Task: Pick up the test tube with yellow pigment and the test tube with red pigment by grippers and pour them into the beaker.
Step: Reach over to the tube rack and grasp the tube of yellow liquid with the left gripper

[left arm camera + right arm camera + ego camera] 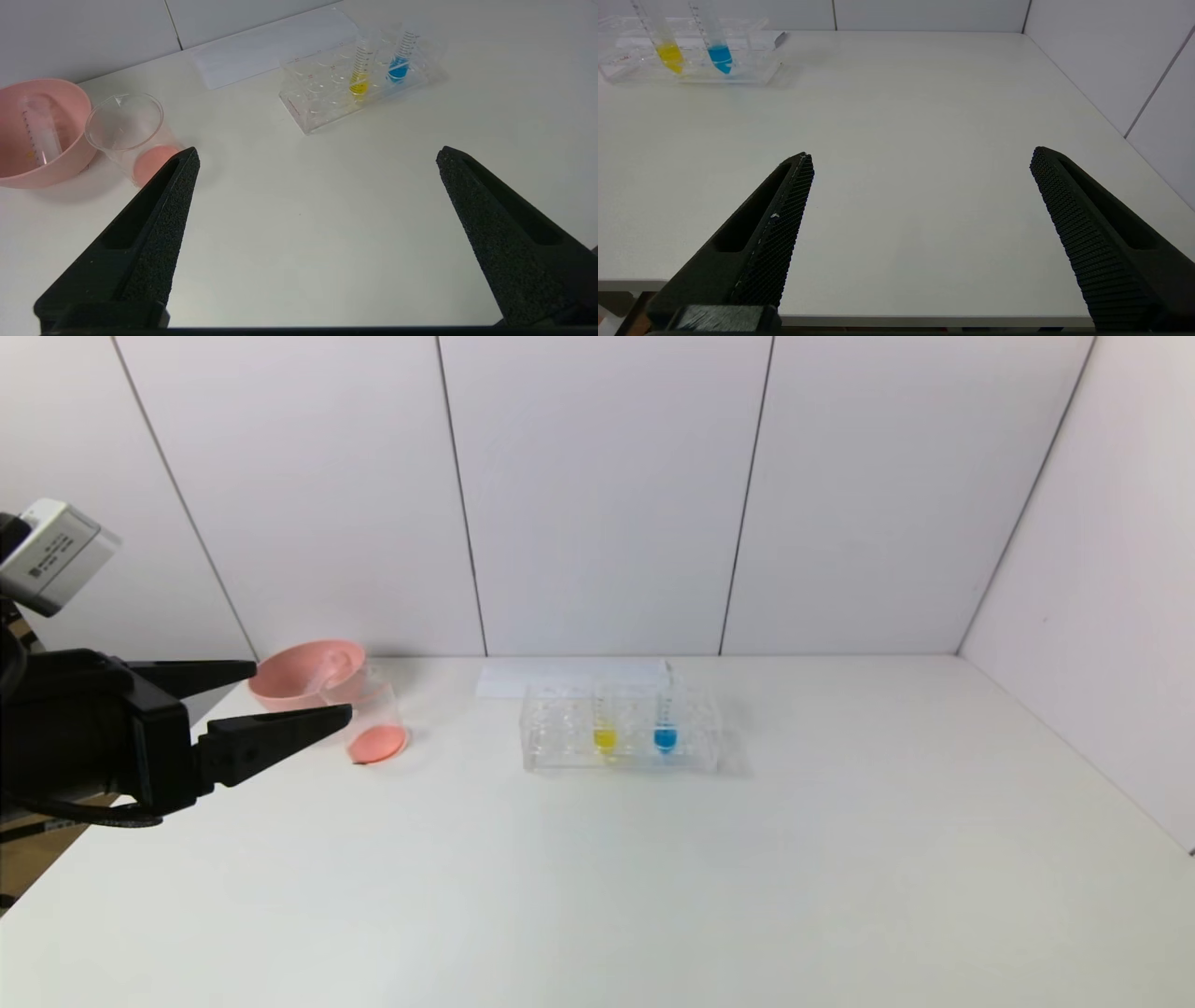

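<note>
A: At the counter's (653,859) left edge, what does the left tool (301,691) hold?
B: Nothing; its jaws gape wide, just beside the beaker (373,723), which holds pinkish-red liquid. An emptied tube (39,130) lies in the pink bowl (299,677).
A: And the yellow one?
B: The test tube with yellow pigment (605,728) stands in the clear rack (621,733) near the back edge, beside 1 blue-tipped tube (665,728).
A: The right tool (920,161)?
B: Wide open, empty, over the front edge.
</note>
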Controlling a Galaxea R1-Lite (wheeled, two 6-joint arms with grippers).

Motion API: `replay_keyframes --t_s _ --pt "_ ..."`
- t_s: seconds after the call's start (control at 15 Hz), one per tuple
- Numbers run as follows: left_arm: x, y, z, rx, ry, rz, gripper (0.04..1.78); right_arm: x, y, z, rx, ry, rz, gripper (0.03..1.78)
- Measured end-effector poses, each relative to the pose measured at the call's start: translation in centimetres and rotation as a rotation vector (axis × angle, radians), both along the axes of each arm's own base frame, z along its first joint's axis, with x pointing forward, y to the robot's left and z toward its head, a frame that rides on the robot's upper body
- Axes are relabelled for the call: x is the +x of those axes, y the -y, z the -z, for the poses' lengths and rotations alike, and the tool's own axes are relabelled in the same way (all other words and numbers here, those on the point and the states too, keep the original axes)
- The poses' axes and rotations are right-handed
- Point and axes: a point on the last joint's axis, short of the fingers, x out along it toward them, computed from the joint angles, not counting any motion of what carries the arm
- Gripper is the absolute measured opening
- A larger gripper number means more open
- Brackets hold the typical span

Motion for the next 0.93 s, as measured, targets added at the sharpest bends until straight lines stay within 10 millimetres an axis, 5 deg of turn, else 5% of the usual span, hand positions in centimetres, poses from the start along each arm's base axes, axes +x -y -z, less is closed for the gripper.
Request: replay_keyframes --t_s 0.47,0.93 --pt "1.0 2.0 1.6 -0.024 -0.079 0.089 1.77 0.0 0.0 0.0 0.0 0.0 0.0 1.7" --pt "6.7 5.5 3.6 -0.049 -0.005 0.16 1.77 0.0 0.0 0.0 0.0 0.0 0.0 1.7"
